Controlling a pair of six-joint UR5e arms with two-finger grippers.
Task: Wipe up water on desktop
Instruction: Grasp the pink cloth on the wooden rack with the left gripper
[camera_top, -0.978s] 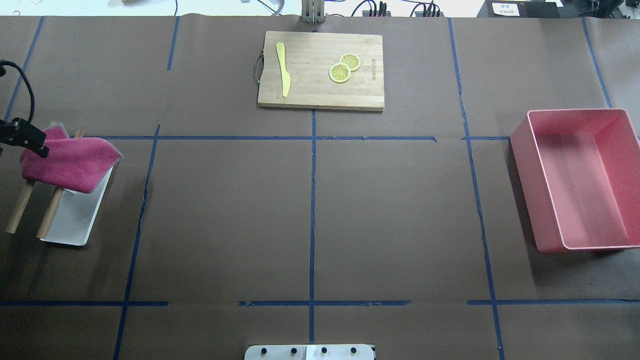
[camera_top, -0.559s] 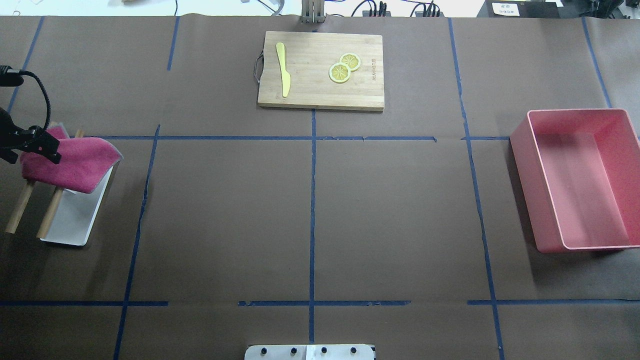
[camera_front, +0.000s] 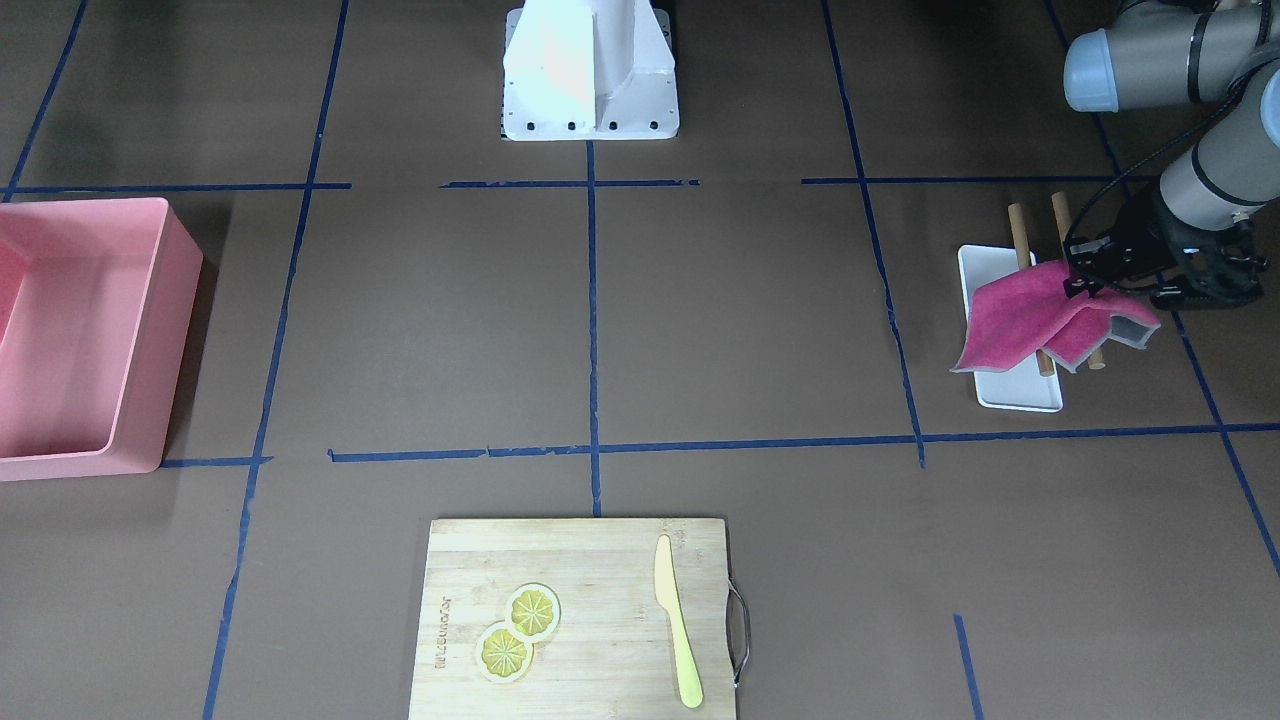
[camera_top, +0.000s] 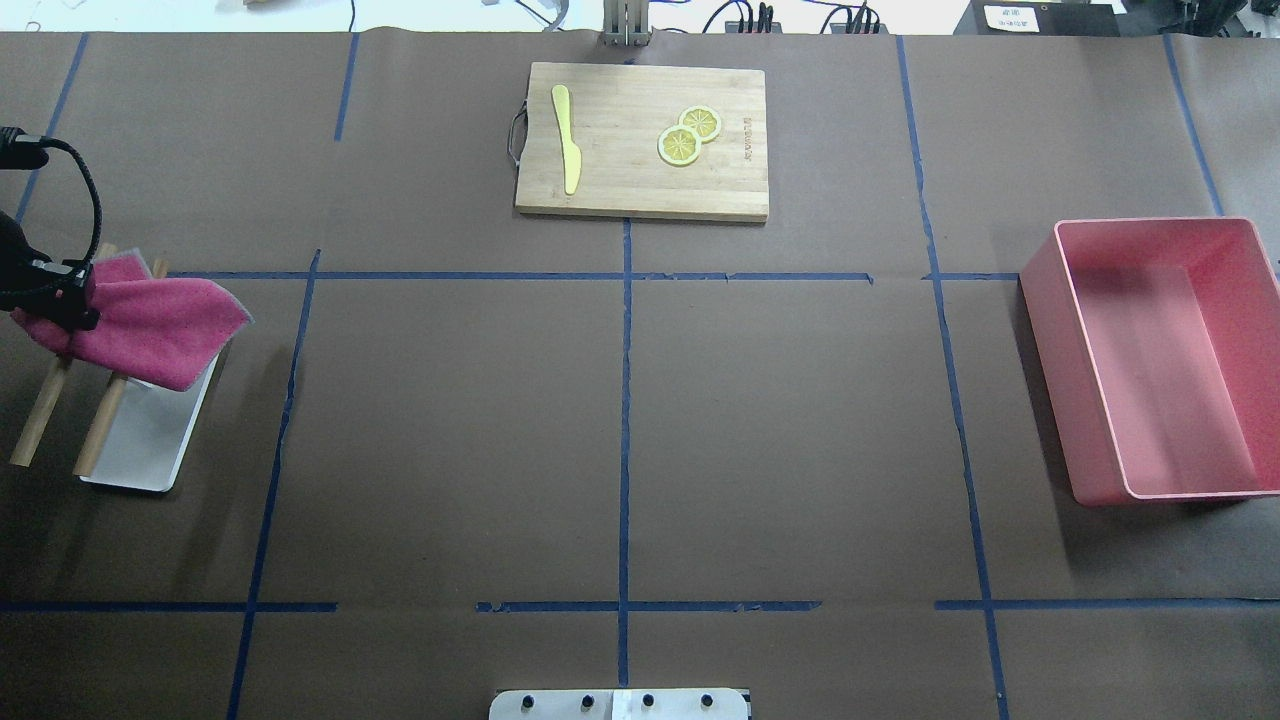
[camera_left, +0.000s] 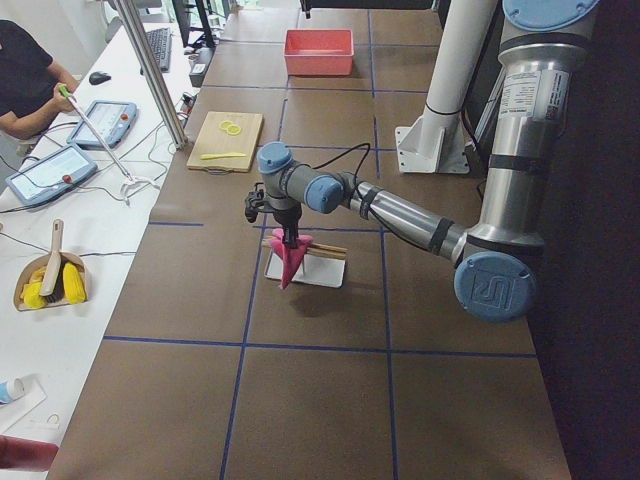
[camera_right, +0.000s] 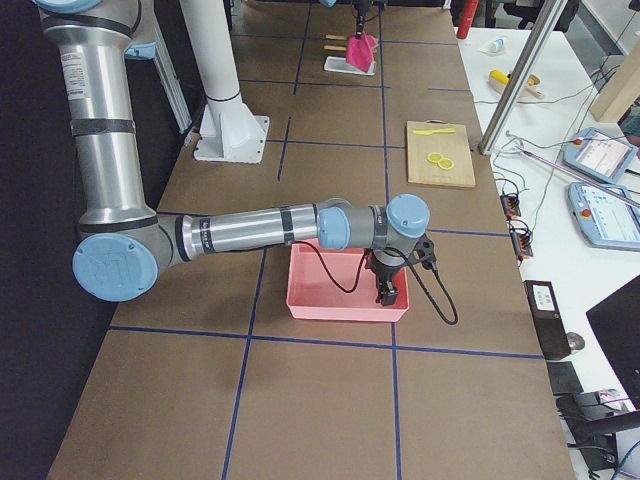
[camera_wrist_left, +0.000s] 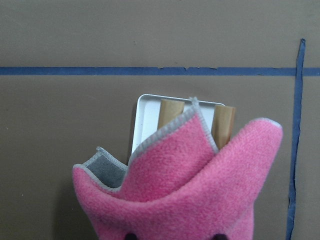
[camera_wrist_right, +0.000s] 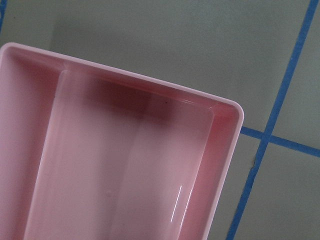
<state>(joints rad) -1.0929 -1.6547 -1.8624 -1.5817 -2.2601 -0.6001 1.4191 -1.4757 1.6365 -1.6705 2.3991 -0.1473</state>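
So, left to right in the overhead view. The left gripper (camera_top: 80, 302) is at the far left edge of the table (camera_top: 450, 430), fingers closing on one edge of the pink cloth (camera_top: 150, 330). The cloth is draped over the wooden rods and folded over itself, with grey trim and a grey underside showing. From the left side view it hangs down to a point over the white tray (camera_top: 150, 450); I can't tell if the tip touches the tray. Two wooden rods (camera_top: 95, 440) lie side by side at the tray, their middles hidden under the cloth. The left wrist cam shows one rod over the tray floor and the other along its rim.

The table itself is dark-brown matte with a blue tape grid and runs under everything in all views.

At far centre is a bamboo cutting board (camera_top: 640, 140) with a metal handle on its left end. A yellow knife (camera_top: 567, 140) lies flat on the board's left part. Two lemon slices (camera_top: 688, 135) sit overlapping to the right of the knife.

At the right edge is the pink bin (camera_top: 1160, 360), open top. The right gripper (camera_right: 388, 293) shows only in the right side view, hanging over the bin's inside. Its wrist cam looks down into a bin corner with no fingers in frame, so I can't tell if they're open or closed.
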